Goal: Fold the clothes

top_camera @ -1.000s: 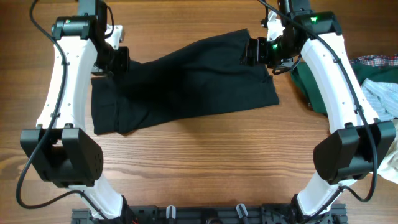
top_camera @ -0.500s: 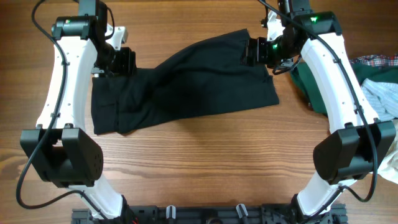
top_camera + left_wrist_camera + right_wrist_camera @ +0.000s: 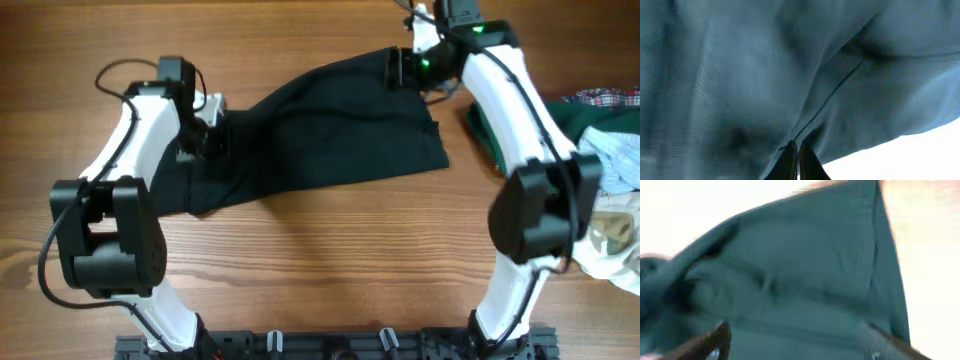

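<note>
The clothes, a black shirt (image 3: 330, 140), lie spread across the middle of the table with a raised ridge running from left to upper right. My left gripper (image 3: 214, 137) is over the shirt's left part. In the left wrist view its fingers (image 3: 796, 150) are pressed together, with the tips above the cloth (image 3: 740, 75) at a seam. No fabric shows between them. My right gripper (image 3: 396, 68) is at the shirt's far right corner. The blurred right wrist view shows this gripper (image 3: 800, 345) open, its fingers wide apart with the cloth (image 3: 800, 270) lying under them.
A dark green garment (image 3: 497, 135) lies just right of the shirt, under the right arm. A plaid and pale blue garment (image 3: 612, 150) and a white item (image 3: 610, 240) are at the right edge. Bare wood table (image 3: 330, 260) lies in front of the shirt.
The left gripper opened and shut again while the arm moved nearer and to the right over the shirt. The right gripper shifted toward the far edge. The shirt's left end has sagged.
</note>
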Controlling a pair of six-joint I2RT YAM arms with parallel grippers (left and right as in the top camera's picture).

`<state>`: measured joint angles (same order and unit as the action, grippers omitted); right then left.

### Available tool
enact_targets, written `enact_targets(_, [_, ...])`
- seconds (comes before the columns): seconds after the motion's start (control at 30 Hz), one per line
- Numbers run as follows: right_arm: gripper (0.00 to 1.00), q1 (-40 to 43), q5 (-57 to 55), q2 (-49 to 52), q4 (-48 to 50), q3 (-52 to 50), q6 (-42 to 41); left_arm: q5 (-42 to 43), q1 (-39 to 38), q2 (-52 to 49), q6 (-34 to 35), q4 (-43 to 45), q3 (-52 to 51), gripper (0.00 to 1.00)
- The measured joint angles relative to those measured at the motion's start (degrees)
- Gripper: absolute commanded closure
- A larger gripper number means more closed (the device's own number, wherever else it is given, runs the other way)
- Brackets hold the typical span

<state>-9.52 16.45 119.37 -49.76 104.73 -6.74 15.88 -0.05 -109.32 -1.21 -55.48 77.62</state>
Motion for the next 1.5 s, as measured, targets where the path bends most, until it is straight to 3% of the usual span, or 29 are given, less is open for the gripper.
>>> enact_targets(0.23, [0.18,0.31,-0.22,6.71,18.91,-0.15,-3.21,0.15,0.0,-0.11,0.92,0.55,-3.34,0.96])
enact_targets(0.6, [0.19,1.49,-0.48,16.11,22.01,-0.11,-5.01,0.17,0.0,-0.11,1.55,0.76,-3.34,0.96])
enact_targets(0.83, [0.38,1.62,-0.68,16.98,23.21,-0.09,-5.2,0.17,0.0,-0.11,1.55,0.94,-3.34,0.96])
enact_targets(0.9, [0.6,1.6,-0.15,17.42,25.11,-0.09,-4.37,0.17,0.0,-0.11,1.55,0.94,-3.34,0.96])
enact_targets(0.93, [0.76,1.6,0.13,17.68,25.86,-0.09,-4.15,0.17,0.0,-0.11,1.55,0.94,-3.34,0.96])
enact_targets(1.03, [0.94,1.6,0.85,18.45,26.38,-0.09,-3.48,0.2,0.0,-0.11,1.55,0.96,-3.34,0.96])
enact_targets(1.33, [0.96,2.95,1.64,18.36,25.99,-0.09,-3.02,0.37,0.0,-0.11,1.55,2.64,-3.34,0.96])
enact_targets(1.5, [0.96,6.62,3.5,11.28,20.81,-0.11,-1.01,0.37,0.0,-0.11,1.55,2.86,-3.34,0.96])
